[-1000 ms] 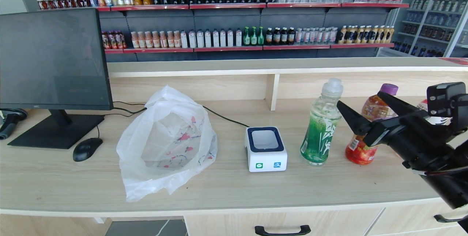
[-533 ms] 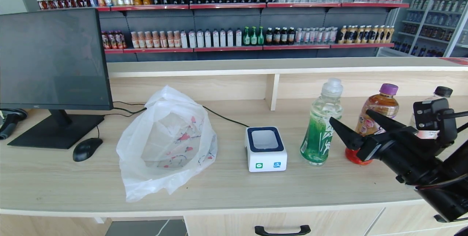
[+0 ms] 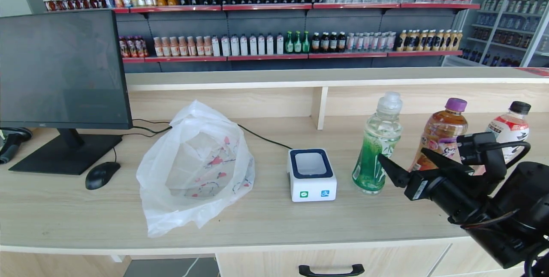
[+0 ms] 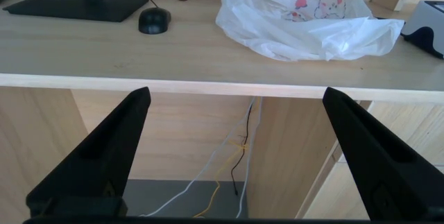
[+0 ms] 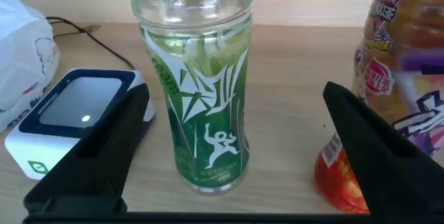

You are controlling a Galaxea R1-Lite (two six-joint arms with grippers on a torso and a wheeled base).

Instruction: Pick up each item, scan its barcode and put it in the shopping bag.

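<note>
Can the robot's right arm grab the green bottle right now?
Probably yes. The right gripper is open and faces the green bottle, with nothing between them. The orange bottle stands close beside it, though.

3 bottles stand upright in a row on the counter (image 3: 274, 221): a green-labelled bottle (image 3: 377, 148), a purple-capped orange bottle (image 3: 441, 133) and a black-capped white bottle (image 3: 510, 129). The white scanner (image 3: 312, 175) sits between the green-labelled bottle and the open, crumpled shopping bag (image 3: 197, 170).

We see a pale, matt wood-grain counter (image 3: 274, 221). The shopping bag (image 3: 195, 170) is thin, crinkled translucent plastic. The green-label bottle (image 3: 373, 148) is clear, glossy plastic.
</note>
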